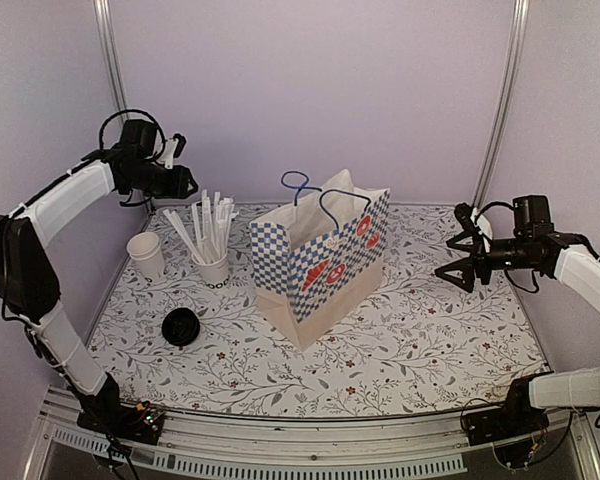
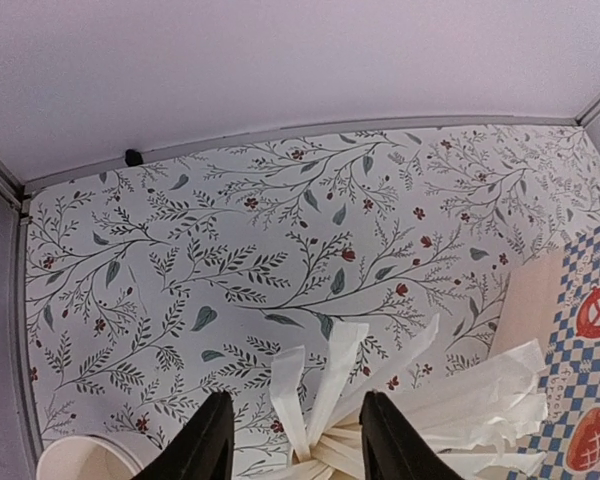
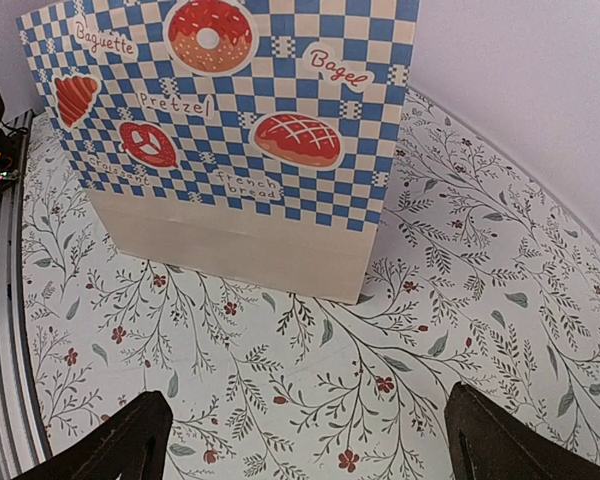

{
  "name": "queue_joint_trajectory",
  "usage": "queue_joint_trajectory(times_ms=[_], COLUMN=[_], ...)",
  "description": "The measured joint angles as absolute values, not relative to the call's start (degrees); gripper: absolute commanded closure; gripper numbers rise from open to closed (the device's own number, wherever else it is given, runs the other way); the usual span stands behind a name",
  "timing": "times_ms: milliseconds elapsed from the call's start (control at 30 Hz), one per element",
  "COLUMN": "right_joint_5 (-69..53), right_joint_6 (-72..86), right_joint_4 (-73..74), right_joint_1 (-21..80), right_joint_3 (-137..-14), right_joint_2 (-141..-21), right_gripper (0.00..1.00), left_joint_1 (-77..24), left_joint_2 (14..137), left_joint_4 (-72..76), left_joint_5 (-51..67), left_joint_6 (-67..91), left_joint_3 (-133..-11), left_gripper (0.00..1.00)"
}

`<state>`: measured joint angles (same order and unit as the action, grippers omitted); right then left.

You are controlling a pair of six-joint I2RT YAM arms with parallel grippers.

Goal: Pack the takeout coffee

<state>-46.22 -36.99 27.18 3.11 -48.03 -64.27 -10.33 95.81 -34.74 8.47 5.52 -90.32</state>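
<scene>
LEFT GRIPPER (image 2: 295, 400): jaws partly apart, empty, raised above the stick cup (image 1: 213, 268) | RIGHT GRIPPER (image 3: 305, 400): jaws fully apart, empty, facing the checkered bag (image 1: 320, 260) | BLACK LID (image 1: 181, 326): loose on the table (image 1: 410, 340), left of the bag, nearer the bases than the plain cup (image 1: 145, 252), well apart from both grippers.

Loose black lid (image 1: 181, 326) on table, left of checkered bag (image 1: 325, 255).

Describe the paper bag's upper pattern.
The paper bag: blue-and-white checks with bakery pictures; best in the right wrist view.
</scene>
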Motion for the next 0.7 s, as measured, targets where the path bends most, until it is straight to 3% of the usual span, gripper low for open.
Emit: queue_joint_trajectory(times_ms=[700], right_joint_5=[-46.1], right_joint_6=[-37.3], right_joint_4=[28.3], right_joint_1=[3.1], right_joint_3=[-48.0], right_joint_2=[-65.0], right_gripper=[0.01], left_joint_1=[-9.8], left_joint_2=[101.7], left_joint_4=[-38.1], left_joint_5=[10.3], left_joint_6=[4.6], left_joint_3=[-91.9], left_gripper=[0.72])
